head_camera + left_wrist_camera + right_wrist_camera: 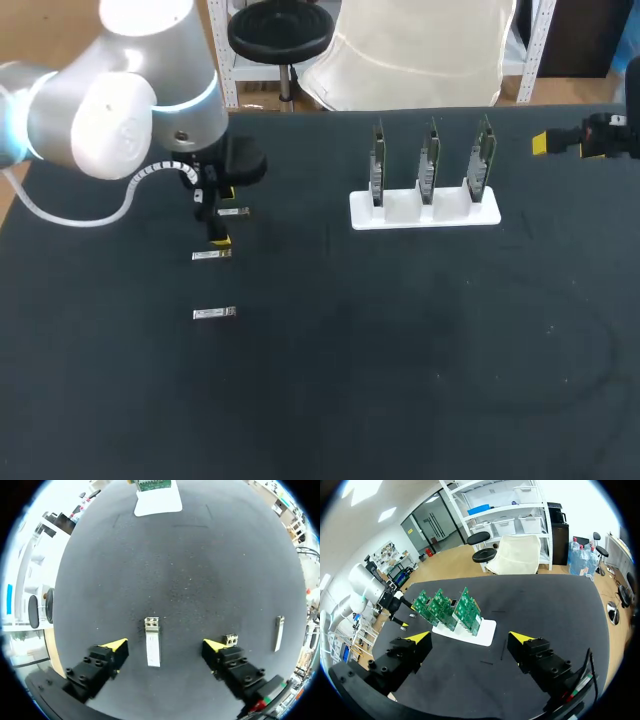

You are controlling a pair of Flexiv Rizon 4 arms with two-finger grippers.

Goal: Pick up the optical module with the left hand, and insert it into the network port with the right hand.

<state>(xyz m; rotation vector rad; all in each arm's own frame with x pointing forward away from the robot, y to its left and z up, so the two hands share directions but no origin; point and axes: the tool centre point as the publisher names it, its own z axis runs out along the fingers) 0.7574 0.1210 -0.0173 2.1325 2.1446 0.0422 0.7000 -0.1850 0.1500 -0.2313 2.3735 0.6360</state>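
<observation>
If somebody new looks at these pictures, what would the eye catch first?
First, the big white left arm, coming in at the head view's left, with its open claw over an optical module lying between the fingers. Then the white rack right of the middle, holding three upright green boards.

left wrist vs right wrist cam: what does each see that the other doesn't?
Left wrist only: a close view of the optical module lying between the left gripper's open fingers, untouched; a second module by one finger; a third module further out.
Right wrist only: the open right gripper, the left arm, three green boards in full.
Both: the white stand and the black table.
</observation>
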